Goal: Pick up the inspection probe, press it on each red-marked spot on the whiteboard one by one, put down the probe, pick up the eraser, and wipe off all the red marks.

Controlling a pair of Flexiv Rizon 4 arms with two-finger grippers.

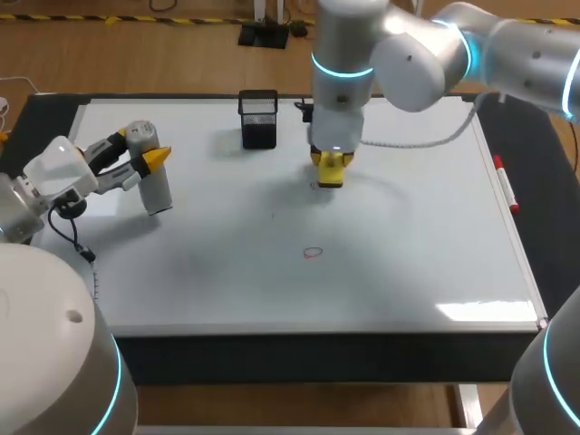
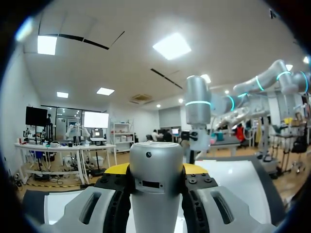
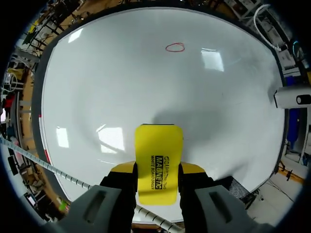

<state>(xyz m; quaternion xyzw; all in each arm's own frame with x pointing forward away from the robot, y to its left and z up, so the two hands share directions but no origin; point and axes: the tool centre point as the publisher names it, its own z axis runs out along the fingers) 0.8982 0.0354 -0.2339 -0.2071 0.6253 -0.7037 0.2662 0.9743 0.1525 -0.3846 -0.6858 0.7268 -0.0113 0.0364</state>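
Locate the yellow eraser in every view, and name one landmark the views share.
Head view: eraser in the right gripper, over the whiteboard, near its middle.
Left wrist view: not made out; the inspection probe fills the foreground.
Right wrist view: eraser between that gripper's own fingers, whiteboard ahead.
Shared landmark: the whiteboard, in all three.

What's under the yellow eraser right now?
Only whiteboard shows around the eraser, held in the right gripper; any mark beneath it is covered. One red mark shows ahead.

L arm (image 1: 56, 174) low, wrist level, jaws clamped; R arm (image 1: 343, 54) over centre, wrist down, jaws clamped.
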